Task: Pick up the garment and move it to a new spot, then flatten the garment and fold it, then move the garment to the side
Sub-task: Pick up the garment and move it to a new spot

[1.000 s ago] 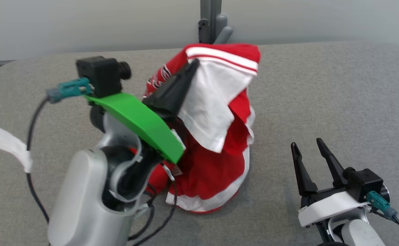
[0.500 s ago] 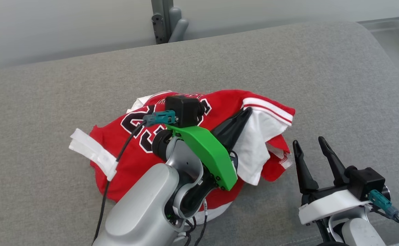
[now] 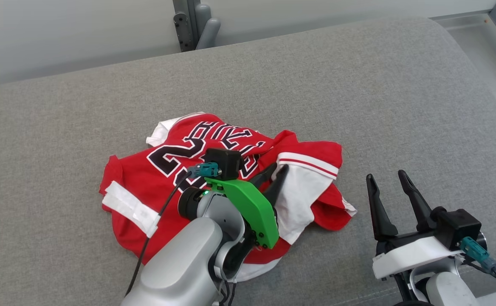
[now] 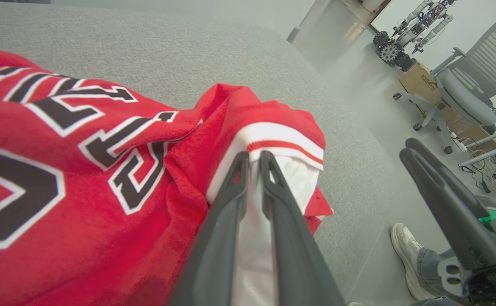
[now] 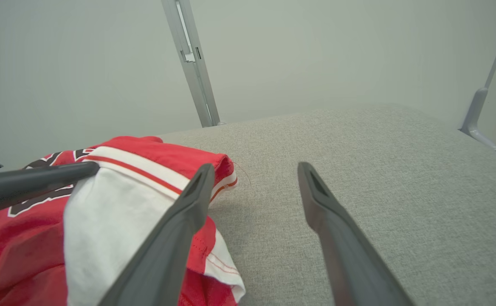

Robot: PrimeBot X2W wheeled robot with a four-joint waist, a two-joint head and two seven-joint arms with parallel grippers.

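Observation:
The garment [image 3: 137, 182] is a red jersey with black-and-white lettering and white trim, lying crumpled on the grey padded table [image 3: 358, 93]. My left gripper [image 3: 277, 168] rests on its right part, over a turned-up white flap. In the left wrist view the left gripper [image 4: 253, 155] has its jaws a narrow slit apart with white cloth of the garment [image 4: 82, 191] between them. My right gripper [image 3: 384, 175] stands open above bare table to the right of the jersey, holding nothing. In the right wrist view the right gripper [image 5: 256, 166] points past the garment [image 5: 146, 157] edge.
A grey metal post [image 3: 186, 21] rises behind the table's far edge. Off the table's right end are floor, an office chair [image 4: 464, 93], a cardboard box [image 4: 422, 80] and a person's shoe [image 4: 405, 242]. Bare table lies to the right and far side of the jersey.
My left gripper came down with the jersey, which now lies spread on the table instead of hanging in a bunch. Its fingers have parted slightly. The head camera shifted too. The right gripper stayed open.

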